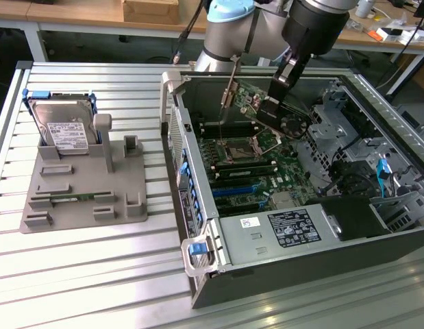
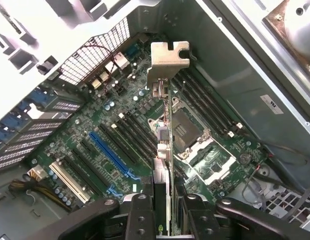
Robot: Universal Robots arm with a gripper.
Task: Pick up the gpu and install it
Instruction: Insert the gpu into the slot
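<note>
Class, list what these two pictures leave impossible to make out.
- gpu faces: wrist view, card seen edge-on.
- gpu's gripped end: wrist view, covered by the end effector.
- Hard drive label text: exterior view, too small.
- Motherboard behind the gpu: exterior view, hidden by the card.

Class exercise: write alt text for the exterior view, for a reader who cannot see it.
A robot arm's gripper holds the gpu, a card with a silver bracket, above the motherboard inside an open computer case. On the exterior view's left, a hard drive stands upright in a grey holder on the slatted table.
</note>
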